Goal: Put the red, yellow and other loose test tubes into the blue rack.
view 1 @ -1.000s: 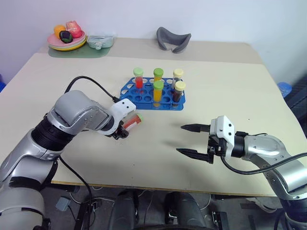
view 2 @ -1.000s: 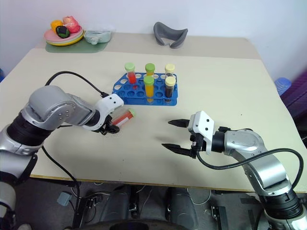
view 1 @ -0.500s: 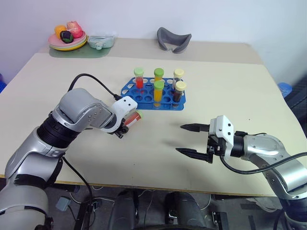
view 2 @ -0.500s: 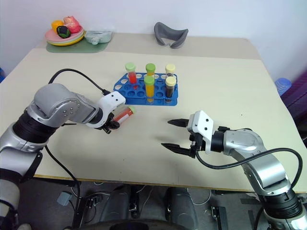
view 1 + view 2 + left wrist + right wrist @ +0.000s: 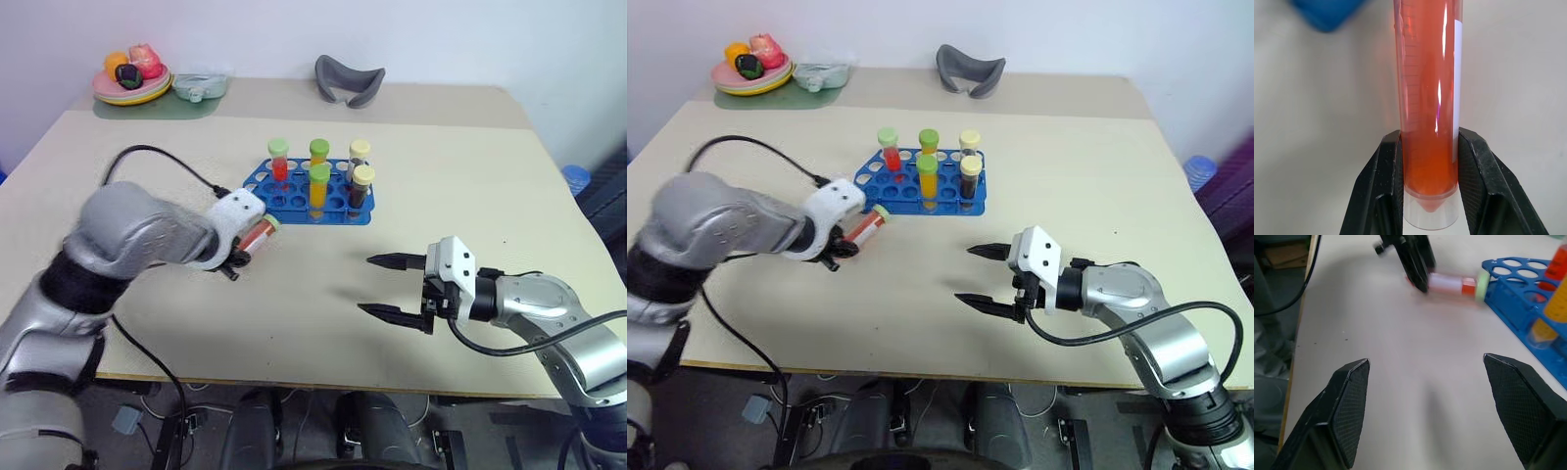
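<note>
Now the left gripper (image 5: pixel 238 262) has its fingers (image 5: pixel 1382 188) clamped on the lower end of a red test tube (image 5: pixel 259 236), holding it clear of the table (image 5: pixel 470 206). The tube slants up and toward the far right, its pale green cap nearest the blue rack (image 5: pixel 294 197) and just short of the rack's near left corner. In the left wrist view the tube's pointed bottom sits between the two black fingers, with red liquid filling the clear body above them.

The blue rack stands near the middle of the table, toward its far side. Five capped tubes stand upright in it: a red one with a green cap (image 5: pixel 280 159) at the far left, an orange one with a green cap (image 5: pixel 318 158) behind, another orange one with a green cap (image 5: pixel 318 186) in front, and two dark ones with pale yellow caps (image 5: pixel 362 185) at the right end. Several holes on the rack's left and near side are open.

The right gripper (image 5: pixel 394 287) hovers over the near right part of the table, well apart from the rack, its fingers spread wide and holding nothing.

At the far left corner a plate of toy fruit (image 5: pixel 130 78) rests on a green mat (image 5: pixel 147 104), with a small pale container (image 5: pixel 200 86) beside it. A grey curved object (image 5: pixel 350 79) lies at the far edge.
</note>
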Action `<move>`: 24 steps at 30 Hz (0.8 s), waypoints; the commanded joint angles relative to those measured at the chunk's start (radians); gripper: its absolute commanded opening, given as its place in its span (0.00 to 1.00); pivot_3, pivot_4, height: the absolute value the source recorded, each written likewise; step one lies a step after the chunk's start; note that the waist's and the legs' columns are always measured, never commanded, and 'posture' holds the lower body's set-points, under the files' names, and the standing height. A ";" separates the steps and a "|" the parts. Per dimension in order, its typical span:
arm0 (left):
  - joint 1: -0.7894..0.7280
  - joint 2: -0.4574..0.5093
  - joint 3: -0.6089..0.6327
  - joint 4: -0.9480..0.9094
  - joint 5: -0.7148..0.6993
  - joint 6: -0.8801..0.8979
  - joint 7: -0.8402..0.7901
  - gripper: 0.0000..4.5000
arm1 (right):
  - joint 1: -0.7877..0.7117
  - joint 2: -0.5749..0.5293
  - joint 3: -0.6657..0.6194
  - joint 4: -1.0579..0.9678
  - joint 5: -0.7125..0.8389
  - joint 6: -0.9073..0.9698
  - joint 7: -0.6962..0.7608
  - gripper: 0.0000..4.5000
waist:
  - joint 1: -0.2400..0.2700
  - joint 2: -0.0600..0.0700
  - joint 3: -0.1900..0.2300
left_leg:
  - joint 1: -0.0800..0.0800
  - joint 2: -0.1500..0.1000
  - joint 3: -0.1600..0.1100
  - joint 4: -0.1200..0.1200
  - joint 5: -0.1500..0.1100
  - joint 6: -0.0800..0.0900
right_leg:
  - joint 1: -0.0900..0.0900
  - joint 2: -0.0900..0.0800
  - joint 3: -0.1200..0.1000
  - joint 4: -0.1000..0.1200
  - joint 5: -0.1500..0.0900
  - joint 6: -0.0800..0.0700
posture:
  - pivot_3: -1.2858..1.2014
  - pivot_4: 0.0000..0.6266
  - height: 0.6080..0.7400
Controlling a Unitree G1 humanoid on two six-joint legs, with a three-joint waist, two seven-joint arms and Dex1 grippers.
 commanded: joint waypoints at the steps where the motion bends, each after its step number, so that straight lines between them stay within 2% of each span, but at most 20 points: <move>1: 0.054 0.001 0.240 -0.158 0.025 -0.084 -0.009 0.20 | -0.069 0.028 -0.044 0.017 0.020 -0.004 -0.031 0.84 | 0.005 0.000 0.000 | 0.000 0.000 0.000 0.001 0.000 0.000 | 0.000 0.000 0.000 0.000 0.000 0.000 | 0.52 0.24 0.54; 3: 0.127 -0.022 0.342 -0.231 0.078 -0.259 -0.023 0.20 | -0.096 0.053 -0.037 0.035 0.018 -0.011 -0.046 0.84 | 0.010 0.000 0.000 | 0.000 0.000 0.000 0.001 0.000 0.000 | 0.001 -0.001 -0.001 0.000 0.000 0.000 | 0.52 0.24 0.54; 6: 0.235 -0.055 0.366 -0.293 0.261 -0.621 -0.056 0.20 | -0.121 0.080 -0.018 0.056 0.006 -0.016 -0.049 0.84 | 0.012 0.000 0.000 | -0.001 -0.001 0.000 0.002 -0.001 0.001 | 0.002 -0.001 -0.001 -0.001 0.000 0.000 | 0.52 0.24 0.54; 9: 0.273 -0.295 0.423 -0.235 0.273 -0.754 0.049 0.20 | -0.139 0.114 0.002 0.072 -0.002 -0.023 -0.058 0.84 | 0.016 0.000 0.000 | -0.002 -0.001 0.000 0.004 -0.001 0.001 | 0.003 -0.001 -0.002 -0.001 0.000 0.000 | 0.52 0.24 0.54; 11: 0.319 -0.405 0.376 -0.205 0.386 -0.897 0.102 0.20 | -0.149 0.131 0.009 0.084 -0.007 -0.026 -0.063 0.84 | 0.012 0.000 0.000 | -0.001 -0.001 0.000 0.005 -0.001 0.002 | 0.004 -0.001 -0.002 0.000 0.000 0.000 | 0.52 0.24 0.54; 14: 0.385 -0.506 0.229 -0.078 0.619 -1.187 0.143 0.20 | -0.162 0.158 0.018 0.108 -0.020 -0.032 -0.080 0.84 | 0.007 0.000 0.000 | -0.001 -0.001 0.001 0.004 -0.001 0.002 | 0.003 -0.001 -0.002 0.000 0.000 0.000 | 0.52 0.24 0.54; 18: 0.402 -0.593 0.148 0.148 0.817 -1.497 0.190 0.20 | -0.161 0.175 0.015 0.112 -0.030 -0.035 -0.095 0.84 | 0.014 0.002 -0.002 | -0.001 -0.002 0.002 0.005 -0.002 0.003 | 0.004 -0.001 -0.003 -0.001 0.000 0.000 | 0.52 0.24 0.54; 20: 0.398 -0.623 0.135 0.236 0.854 -1.617 0.176 0.20 | -0.158 0.176 0.009 0.110 -0.032 -0.035 -0.101 0.84 | 0.011 0.002 -0.001 | -0.002 -0.002 0.002 0.005 -0.002 0.004 | 0.003 -0.001 -0.003 0.000 0.000 0.000 | 0.52 0.24 0.54; 24: 0.409 -0.680 0.138 0.343 0.844 -1.781 0.113 0.20 | -0.151 0.172 0.001 0.103 -0.032 -0.033 -0.109 0.84 | 0.008 0.002 -0.001 | -0.002 -0.001 0.002 0.004 -0.002 0.004 | 0.002 -0.001 -0.003 0.000 0.000 0.000 | 0.52 0.24 0.54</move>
